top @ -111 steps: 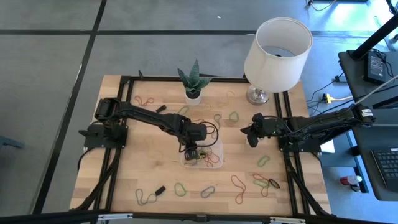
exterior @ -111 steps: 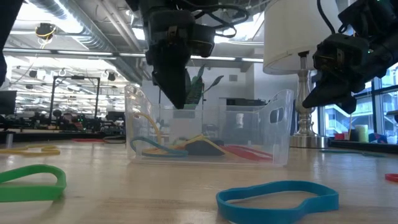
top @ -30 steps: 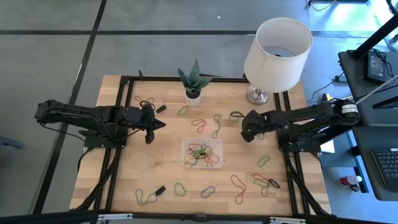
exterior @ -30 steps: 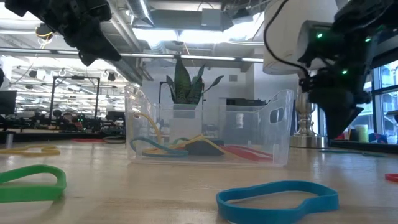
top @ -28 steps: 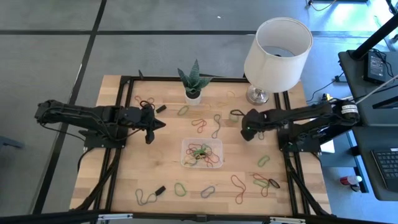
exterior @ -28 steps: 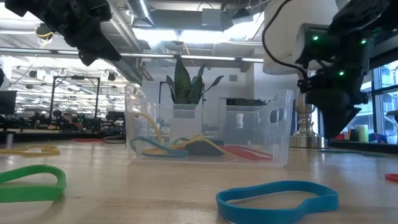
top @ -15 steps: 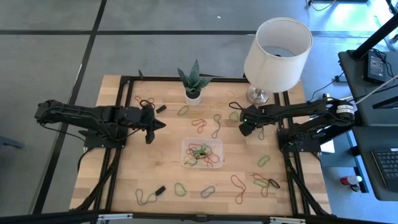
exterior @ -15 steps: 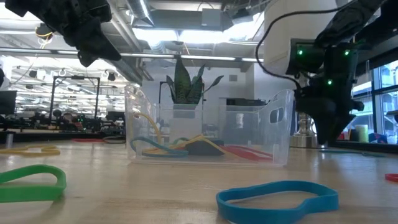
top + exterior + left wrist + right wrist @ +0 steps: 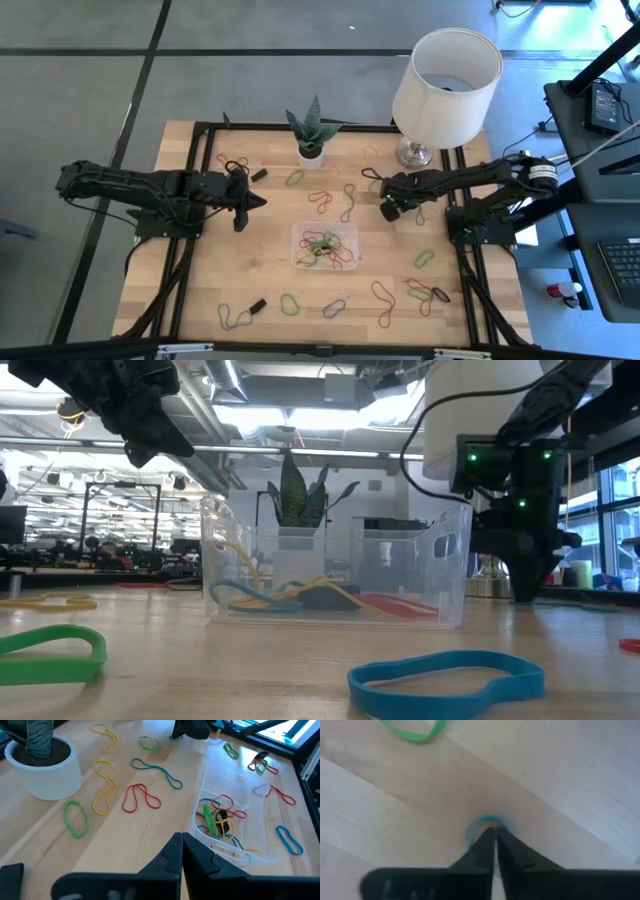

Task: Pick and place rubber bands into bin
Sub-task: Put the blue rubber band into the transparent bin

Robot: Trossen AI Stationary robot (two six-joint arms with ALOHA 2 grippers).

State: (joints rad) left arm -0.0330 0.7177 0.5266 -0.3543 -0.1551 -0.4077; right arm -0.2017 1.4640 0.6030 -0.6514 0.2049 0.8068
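The clear bin [image 9: 325, 247] stands mid-table with several rubber bands in it; it also shows in the low view [image 9: 335, 575] and the left wrist view [image 9: 235, 837]. Many more bands lie loose on the wood, such as a red one [image 9: 141, 798] and a green one [image 9: 415, 730]. My right gripper [image 9: 385, 211] is down at the table, to the right of the bin and farther back, shut on a blue rubber band [image 9: 487, 821]. My left gripper [image 9: 262, 200] hovers left of the bin, shut and empty [image 9: 181, 842]. My right gripper pinches the blue rubber band between its two fingertips. Only a small blue arc [image 9: 474, 829] shows around the tips; the fingers hide the remainder. The fingers come from above, pointing down [image 9: 525, 590]. The band is at the table's surface.
A white plant pot [image 9: 311, 152] stands behind the bin and a lamp with a white shade [image 9: 445, 75] at the far right. Small black blocks lie at the near left [image 9: 257, 304] and far left [image 9: 258, 174]. More bands lie along the near edge [image 9: 445, 680].
My right gripper has gone down until its tips are at the table.
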